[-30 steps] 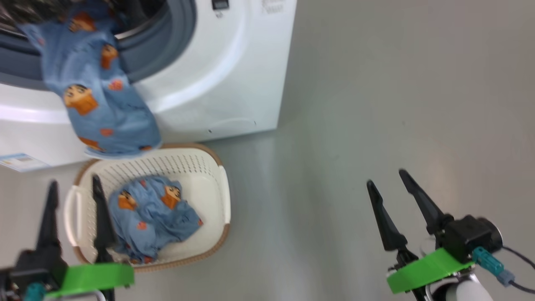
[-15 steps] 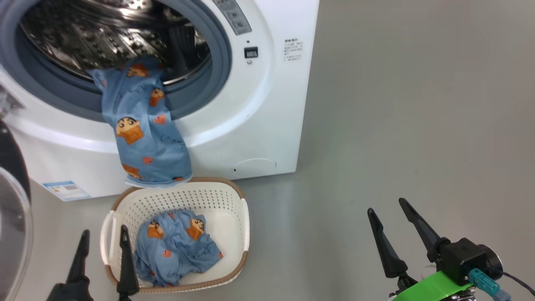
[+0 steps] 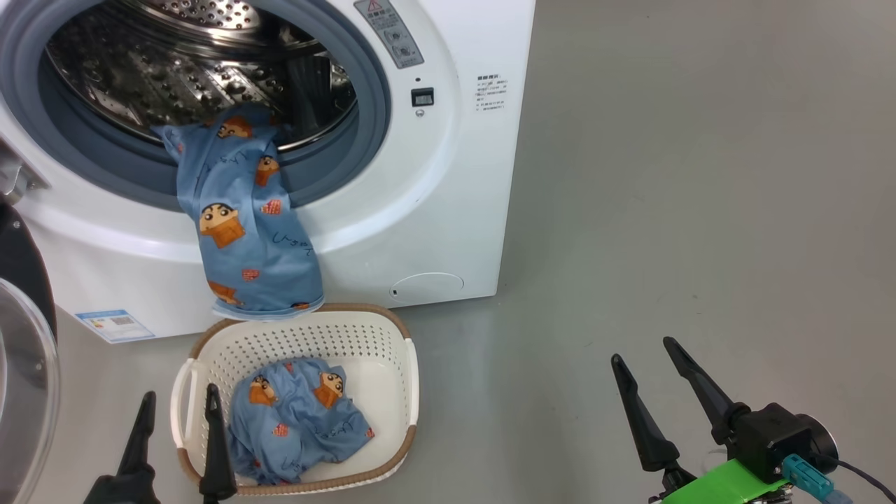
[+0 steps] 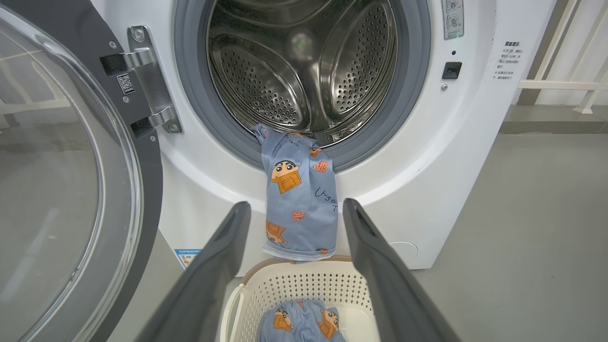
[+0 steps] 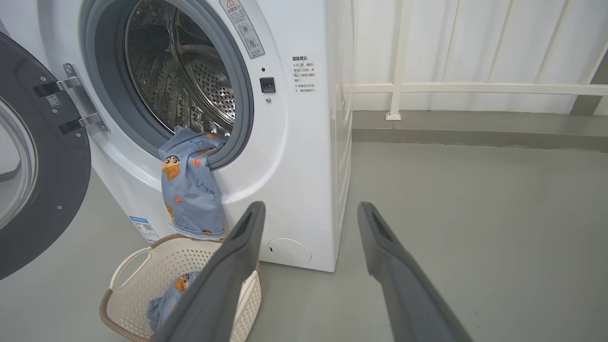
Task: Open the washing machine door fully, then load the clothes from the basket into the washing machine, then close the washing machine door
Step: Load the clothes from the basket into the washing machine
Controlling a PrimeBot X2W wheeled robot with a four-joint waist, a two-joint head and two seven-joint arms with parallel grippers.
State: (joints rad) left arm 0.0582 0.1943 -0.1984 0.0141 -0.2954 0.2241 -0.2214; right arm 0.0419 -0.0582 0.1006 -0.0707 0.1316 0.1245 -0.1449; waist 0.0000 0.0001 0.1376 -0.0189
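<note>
Currently the clothes, light blue fabric garments printed with orange-brown cartoon figures, are split between two places. The hanging garment [image 3: 245, 231] has its top on the lip of the perforated steel drum [image 3: 175, 70]. The rest drapes over the grey-blue door seal [image 3: 364, 140] and down the white front toward 6 o'clock, its hem just above the basket's far rim. The bundled garment [image 3: 297, 420] lies crumpled in the small cream-white perforated plastic basket [image 3: 329, 339] with a brown woven-look rim. The basket stands on the grey floor [image 3: 665, 175] directly before the big white boxy washing machine [image 3: 448, 210]. The large round door [image 3: 21, 364], a glossy black ring around a clear glass bowl, stands swung wide at 9 o'clock.

Over the last second the head camera has tilted up to take in the drum. Both garments and the basket lie as they did.

The left pincer [image 3: 179, 395], at 7 o'clock in the head view, has stayed spread and empty at the basket's near left corner. The right pincer [image 3: 642, 350], at 4 o'clock, is likewise released and empty, well apart from everything.

Loading looks barely half done. The draped garment would likely be trapped by the door, so it probably needs pushing fully inside. The bundle must follow before closing.
</note>
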